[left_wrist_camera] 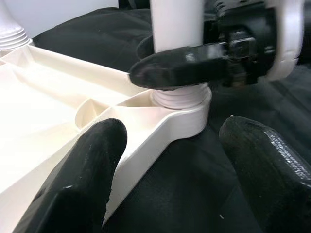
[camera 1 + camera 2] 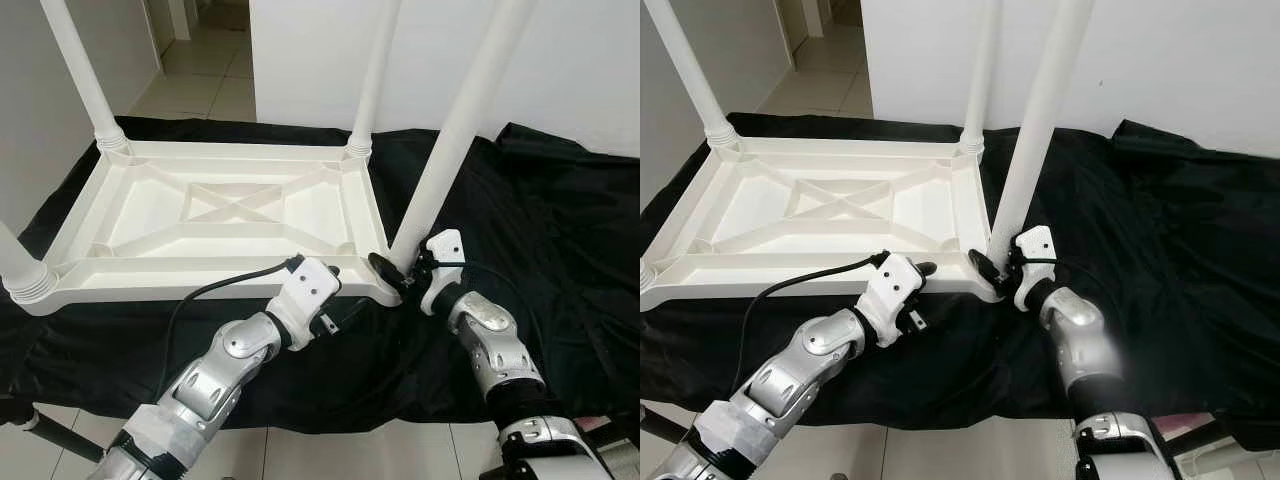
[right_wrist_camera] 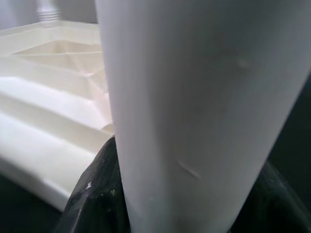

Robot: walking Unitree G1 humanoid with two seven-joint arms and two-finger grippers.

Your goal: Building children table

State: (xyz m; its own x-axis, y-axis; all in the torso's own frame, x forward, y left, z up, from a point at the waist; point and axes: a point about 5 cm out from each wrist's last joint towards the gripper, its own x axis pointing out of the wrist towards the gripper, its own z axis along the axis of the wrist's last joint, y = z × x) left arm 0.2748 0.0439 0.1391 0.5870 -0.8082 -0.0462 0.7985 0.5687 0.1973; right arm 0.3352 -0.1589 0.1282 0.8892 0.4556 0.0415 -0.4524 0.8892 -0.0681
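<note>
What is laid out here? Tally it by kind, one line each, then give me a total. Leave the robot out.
White table legs: 4
White tabletop, upside down: 1
Black cloth under it: 1
Total: 6

Two jointed silver arms end in white wrist housings with long black fingers (image 1: 87, 179) (thick, rounded, matte), a black cable (image 2: 215, 290) looping from the left wrist.
</note>
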